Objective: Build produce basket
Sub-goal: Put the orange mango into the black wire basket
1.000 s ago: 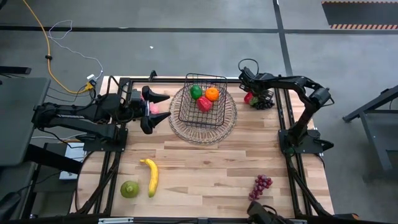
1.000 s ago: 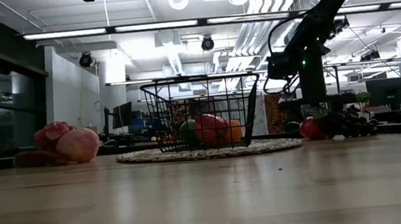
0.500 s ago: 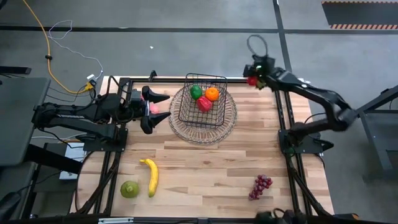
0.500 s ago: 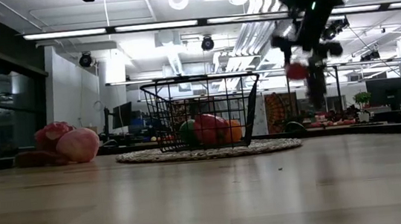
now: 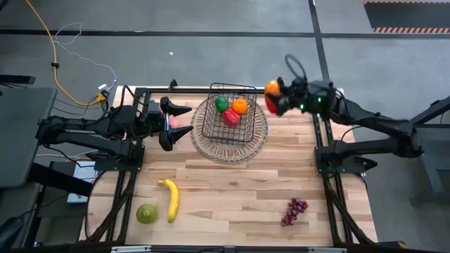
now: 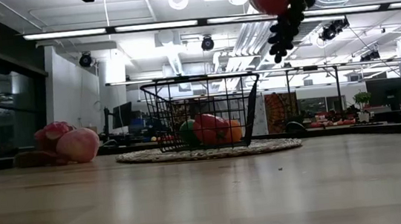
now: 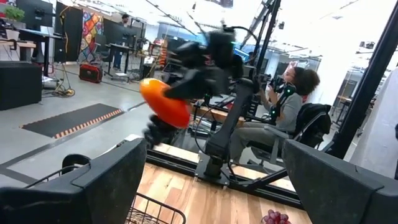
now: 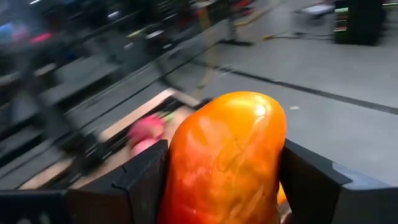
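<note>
Right tool [image 5: 273, 98] pinches a red-orange fruit [image 8: 225, 158] with a dark grape bunch [image 6: 284, 26] hanging beneath it, up in the air just right of the wire basket [image 5: 229, 111].
Left tool [image 5: 176, 122] waits with fingers spread just left of the basket, by the pink dragon fruit [image 5: 176, 123]. Inside the basket lie a green fruit [image 5: 221, 104], an orange [image 5: 240, 106] and a red pepper [image 5: 230, 117]. Nearer the tabletop's [image 5: 232, 183] front edge than the basket lie a banana [image 5: 170, 199], a green pear-like fruit [image 5: 146, 213] and purple grapes [image 5: 294, 210].

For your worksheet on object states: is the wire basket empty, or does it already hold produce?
Not empty. The high view shows a green fruit, an orange and a red pepper lying inside the basket.
</note>
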Controlling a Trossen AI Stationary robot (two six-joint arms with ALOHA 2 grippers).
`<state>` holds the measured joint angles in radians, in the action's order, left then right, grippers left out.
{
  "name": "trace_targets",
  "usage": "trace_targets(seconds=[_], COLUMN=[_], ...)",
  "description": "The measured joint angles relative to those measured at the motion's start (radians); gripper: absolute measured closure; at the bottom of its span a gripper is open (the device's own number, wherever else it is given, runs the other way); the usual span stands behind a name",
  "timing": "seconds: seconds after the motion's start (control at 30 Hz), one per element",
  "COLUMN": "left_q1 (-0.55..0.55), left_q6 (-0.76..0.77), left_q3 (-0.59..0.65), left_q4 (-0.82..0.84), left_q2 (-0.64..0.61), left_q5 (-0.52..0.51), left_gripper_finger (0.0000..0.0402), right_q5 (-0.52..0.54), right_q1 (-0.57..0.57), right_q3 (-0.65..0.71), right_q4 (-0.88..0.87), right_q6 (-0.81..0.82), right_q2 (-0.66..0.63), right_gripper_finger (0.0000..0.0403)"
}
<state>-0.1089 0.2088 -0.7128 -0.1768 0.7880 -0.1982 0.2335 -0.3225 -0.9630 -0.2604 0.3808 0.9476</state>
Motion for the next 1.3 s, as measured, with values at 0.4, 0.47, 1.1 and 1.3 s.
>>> trace_targets(seconds=[0.4, 0.47, 1.1, 1.3], left_q1=[0.000, 0.000, 0.000, 0.000], left_q6=[0.024, 0.024, 0.113, 0.098], left_q3=[0.000, 0.000, 0.000, 0.000], left_q4=[0.000, 0.000, -0.009, -0.008], left_q2=[0.000, 0.000, -0.007, -0.007], left_q5=[0.000, 0.000, 0.011, 0.010], left_gripper_finger=[0.0040, 0.0040, 0.0040, 0.0040], right_q5=[0.101, 0.099, 0.049, 0.047], right_q1=[0.279, 0.280, 0.225, 0.152], right_q3=[0.000, 0.000, -0.183, -0.398], right_q4=[0.129, 0.140, 0.070, -0.188], right_q6=[-0.075, -0.076, -0.072, 0.016], right_q2=[0.022, 0.022, 0.289, 0.544], right_gripper_finger=[0.0147, 0.0147, 0.0147, 0.0147])
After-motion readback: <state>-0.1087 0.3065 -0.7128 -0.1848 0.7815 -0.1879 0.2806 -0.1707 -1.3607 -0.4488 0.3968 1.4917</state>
